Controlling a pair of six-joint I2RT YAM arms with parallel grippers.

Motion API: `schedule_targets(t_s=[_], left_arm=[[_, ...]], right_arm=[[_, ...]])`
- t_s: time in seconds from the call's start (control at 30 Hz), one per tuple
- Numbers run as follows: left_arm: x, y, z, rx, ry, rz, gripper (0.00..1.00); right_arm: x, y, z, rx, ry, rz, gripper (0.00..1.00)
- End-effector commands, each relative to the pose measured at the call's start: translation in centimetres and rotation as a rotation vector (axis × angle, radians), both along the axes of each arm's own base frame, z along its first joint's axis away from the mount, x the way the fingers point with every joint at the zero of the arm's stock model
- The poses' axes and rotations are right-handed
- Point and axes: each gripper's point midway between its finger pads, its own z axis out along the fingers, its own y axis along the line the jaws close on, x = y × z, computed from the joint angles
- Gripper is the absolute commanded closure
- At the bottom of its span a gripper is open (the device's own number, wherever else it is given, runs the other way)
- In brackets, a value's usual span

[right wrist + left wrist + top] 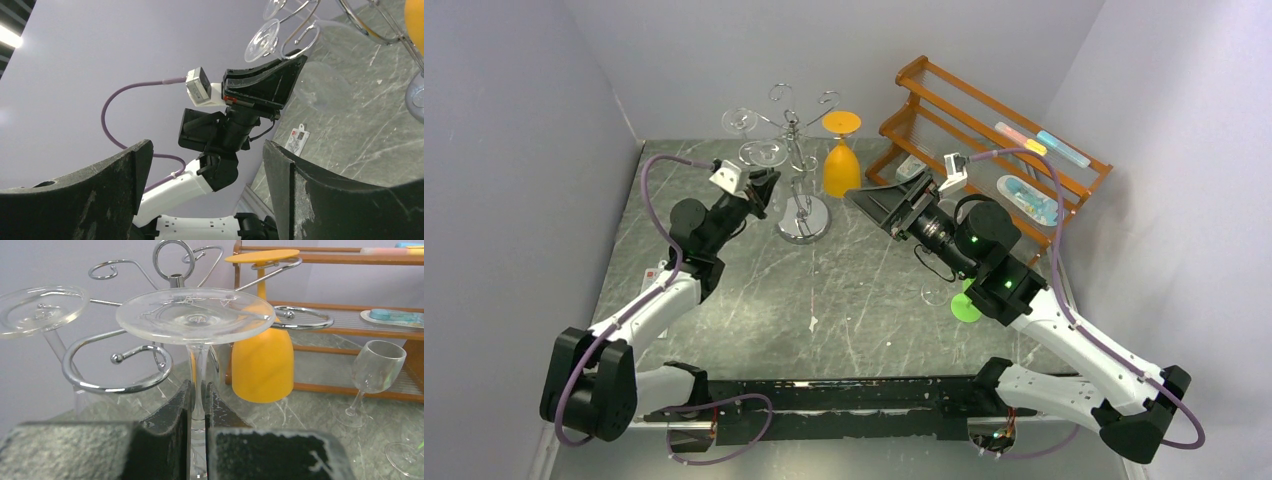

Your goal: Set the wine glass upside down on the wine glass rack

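Plainly, the clear wine glass [196, 318] is foot-up.

Clear, colourless wine glass [196, 320]. Shiny chrome wine glass rack [804, 222]. Opaque yellow-orange glass [841, 165]. Orange-brown wooden shelf [984, 130]. Dark grey-green marbled table [844, 290], white veining throughout. Purple cable [646, 185]. Bright green disc [965, 305]. Pale lilac-grey walls [724, 50].

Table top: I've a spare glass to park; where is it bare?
Bare: the middle of the table, from the wine glass rack to the near edge. Crowded: around it, where the left gripper holds a wine glass, and by the wooden shelf.
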Motion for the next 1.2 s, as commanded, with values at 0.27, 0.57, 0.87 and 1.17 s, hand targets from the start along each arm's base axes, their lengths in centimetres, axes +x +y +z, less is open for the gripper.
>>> schedule_targets(t_s=[0.27,0.57,0.87,1.17], left_arm=[[2.0,0.8,3.4,-0.071,-0.110,0.066,0.95],[2.5,2.2,3.9,-0.124,-0.118,0.145,0.95],[3.2,2.2,3.4,-0.122,-0.080,0.159,0.95],[4.8,3.0,3.0,-0.128,-0.033,0.227,0.95]], right_arm=[[-0.3,-0.2,0.2,0.017,-0.008,0.003,0.16],[-0.4,-0.4,0.3,0.017,-0.014,0.002,0.17],[-0.3,-0.3,0.2,0.018,-0.012,0.002,0.17],[-0.4,-0.3,0.3,0.022,-0.013,0.004,0.18]])
